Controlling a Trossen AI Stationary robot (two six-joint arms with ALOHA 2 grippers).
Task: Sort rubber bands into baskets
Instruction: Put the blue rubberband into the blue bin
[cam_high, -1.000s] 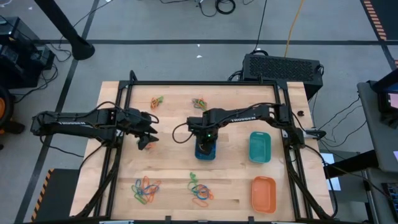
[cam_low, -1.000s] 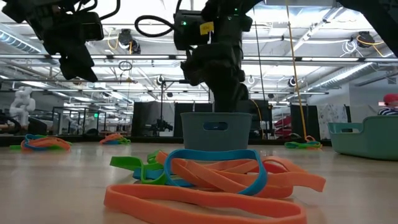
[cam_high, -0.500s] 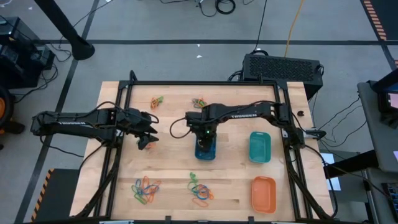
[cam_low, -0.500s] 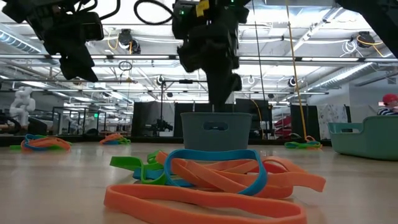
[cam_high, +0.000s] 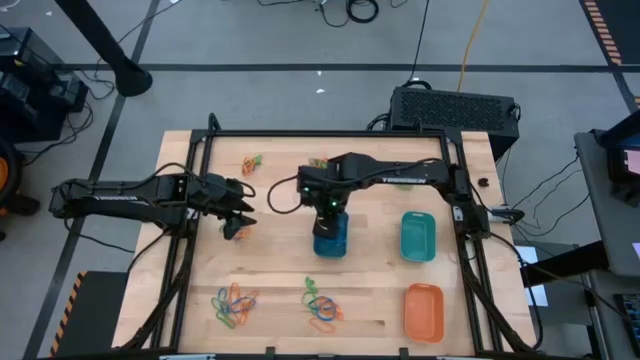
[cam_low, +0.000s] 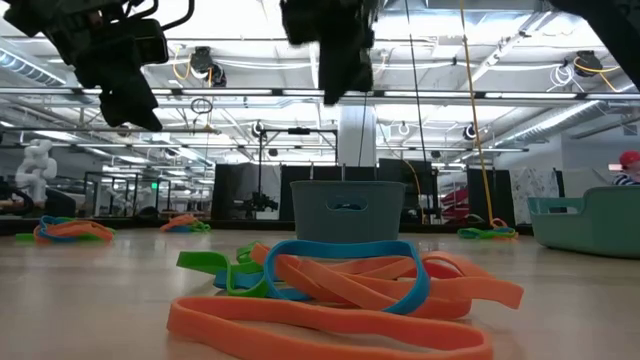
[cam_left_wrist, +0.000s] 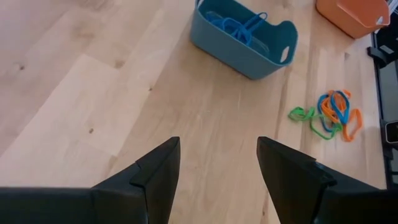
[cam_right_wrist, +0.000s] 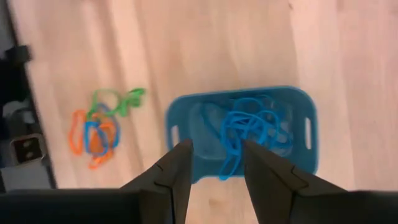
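Your right tool (cam_right_wrist: 213, 163) hangs open and empty above the blue basket (cam_right_wrist: 186, 121) mid-worktop, whose blue rubber bands (cam_right_wrist: 245, 134) lie inside, probably just dropped, while your left tool (cam_left_wrist: 217, 162) waits open near the left edge.

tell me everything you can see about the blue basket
The blue basket is a small rounded-rectangular tub of smooth, plastic-looking material, with a slot handle cut into each short end. It stands upright on the wooden table, near the middle, left of the teal basket. Inside lies a tangle of blue rubber bands, one loop draped over the rim. The right hand hangs above it with fingers apart, not touching it. Nothing else touches the basket.
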